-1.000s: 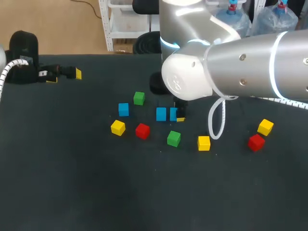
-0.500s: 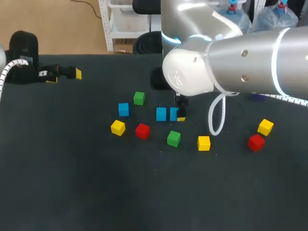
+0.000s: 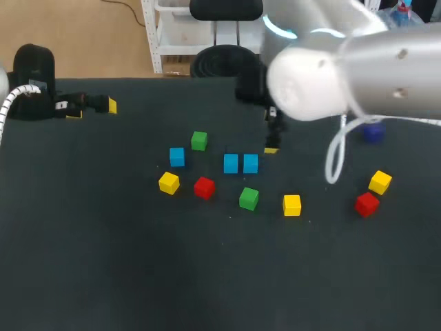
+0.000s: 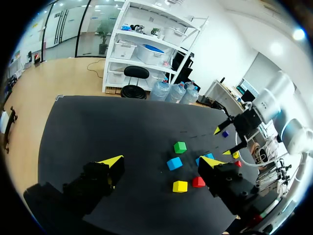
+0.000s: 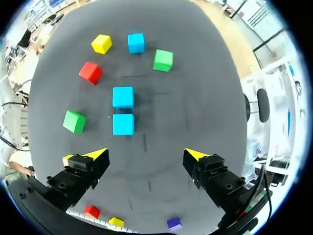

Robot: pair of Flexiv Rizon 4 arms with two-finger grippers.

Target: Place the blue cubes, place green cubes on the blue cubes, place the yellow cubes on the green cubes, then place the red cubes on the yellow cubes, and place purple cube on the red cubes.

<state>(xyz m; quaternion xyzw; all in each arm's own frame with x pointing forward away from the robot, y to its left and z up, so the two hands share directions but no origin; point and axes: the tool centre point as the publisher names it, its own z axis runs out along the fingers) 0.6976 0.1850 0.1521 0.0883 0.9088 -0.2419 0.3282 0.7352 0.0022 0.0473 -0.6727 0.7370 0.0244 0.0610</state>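
Our right gripper hangs empty, fingers spread, just behind two small blue cubes lying side by side (not quite touching). A third blue cube sits apart; we should straddle its flat faces squarely, then close.

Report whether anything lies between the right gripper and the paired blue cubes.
Nothing visible does. The open right gripper has only bare table between it and the blue cubes, which lie side by side just ahead of it.
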